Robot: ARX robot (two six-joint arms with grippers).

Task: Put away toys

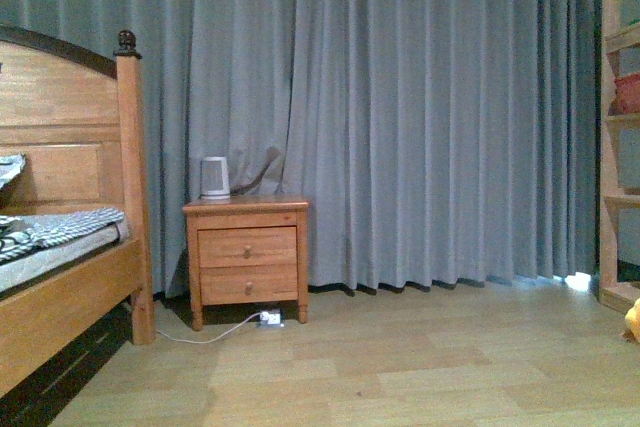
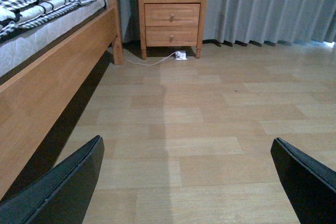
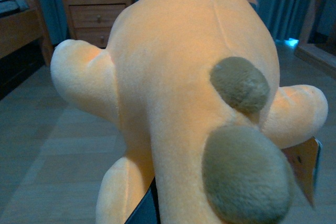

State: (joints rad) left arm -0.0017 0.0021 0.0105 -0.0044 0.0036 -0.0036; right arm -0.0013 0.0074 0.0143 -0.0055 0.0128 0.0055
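While the left hand (image 2: 186,141) hangs spread wide above the floor (image 2: 210,108), the right hand (image 3: 146,211) clasps the plush animal (image 3: 184,77).

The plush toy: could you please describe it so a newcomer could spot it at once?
Find the wooden shelf at the front view's right edge, against the grey curtain. Low beside its foot is the plush toy. It alone is soft and orange-yellow, with round olive-brown patches.
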